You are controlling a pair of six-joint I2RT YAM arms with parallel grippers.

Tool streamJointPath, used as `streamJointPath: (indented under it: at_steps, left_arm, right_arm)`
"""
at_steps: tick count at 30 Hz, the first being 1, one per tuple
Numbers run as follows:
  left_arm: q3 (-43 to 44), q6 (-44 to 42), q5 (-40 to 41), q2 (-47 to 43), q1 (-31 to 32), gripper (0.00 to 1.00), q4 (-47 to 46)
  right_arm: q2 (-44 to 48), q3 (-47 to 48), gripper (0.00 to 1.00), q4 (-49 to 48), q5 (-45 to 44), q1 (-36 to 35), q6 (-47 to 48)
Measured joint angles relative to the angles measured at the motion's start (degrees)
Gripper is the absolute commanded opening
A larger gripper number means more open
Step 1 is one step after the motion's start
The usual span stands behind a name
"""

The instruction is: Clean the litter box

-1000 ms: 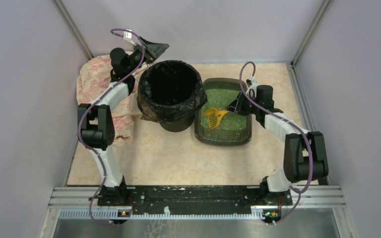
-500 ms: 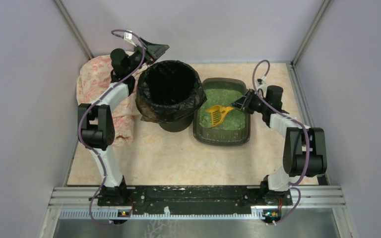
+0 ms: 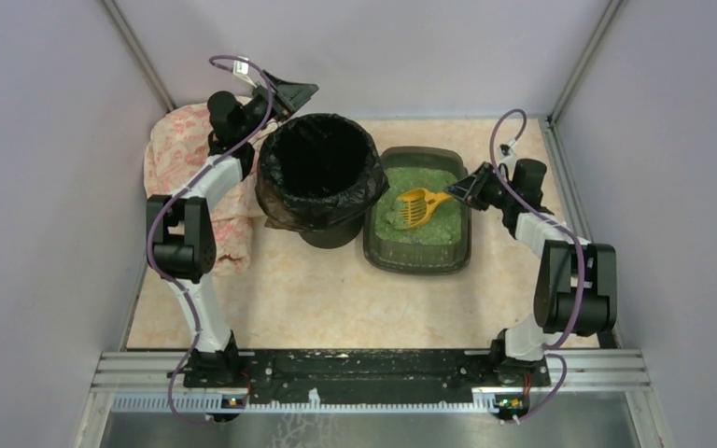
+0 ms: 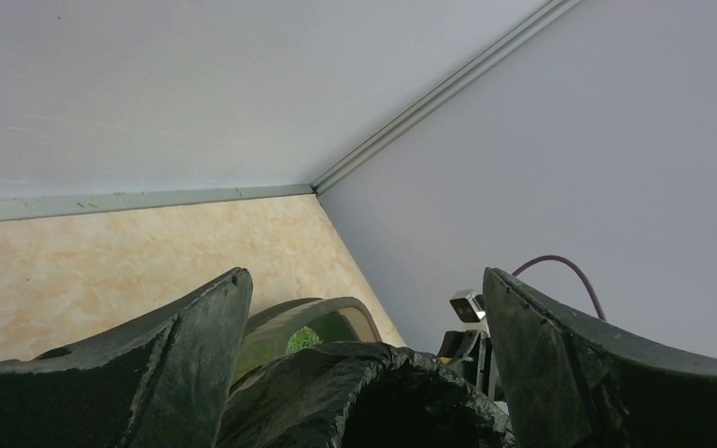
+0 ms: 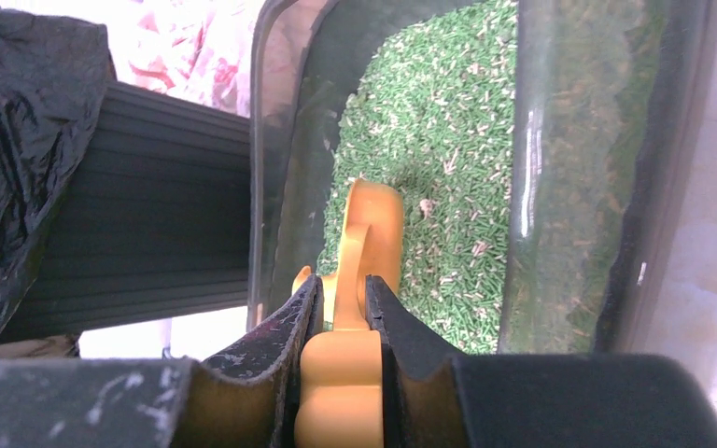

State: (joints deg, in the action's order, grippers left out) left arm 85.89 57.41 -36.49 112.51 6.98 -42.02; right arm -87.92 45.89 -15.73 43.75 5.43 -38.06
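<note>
while scanning from the left edge of the top view, find a pink patterned cloth (image 3: 182,140) on the table (image 3: 336,299). at upper left, by the far rim of a black-bagged bin (image 3: 289,210), note the left hand (image 3: 303,93), fingers spread wide apart, gripping nothing. right of centre, just beside the bin, see the litter box (image 3: 420,264) with green granules (image 3: 429,229). at right, spot the right hand (image 3: 457,193) clamped on the handle of a yellow scoop (image 3: 414,207), head over the granules.
</note>
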Motion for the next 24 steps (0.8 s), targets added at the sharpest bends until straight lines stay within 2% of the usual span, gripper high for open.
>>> streamJointPath:
  at_steps: [8, 12, 17, 24]
  left_arm:
    - [0.0, 0.0, 0.0, 0.0, 0.0, 0.99, 0.0]
    - [0.0, 0.0, 0.0, 0.0, 0.0, 0.99, 0.0]
    - [0.0, 0.0, 0.0, 0.0, 0.0, 0.99, 0.0]
    - [0.0, -0.2, 0.0, 0.0, 0.0, 0.99, 0.0]
  right_arm:
    - [1.2, 7.5, 0.00, 12.4, -8.4, 0.0, 11.3]
    - [2.7, 8.6, 0.00, 15.4, -10.3, -0.4, 15.5]
    - [2.7, 5.7, 0.00, 13.5, -10.5, -2.4, 15.9]
    - [0.7, 0.5, 0.00, 6.6, -7.8, -5.9, 10.1]
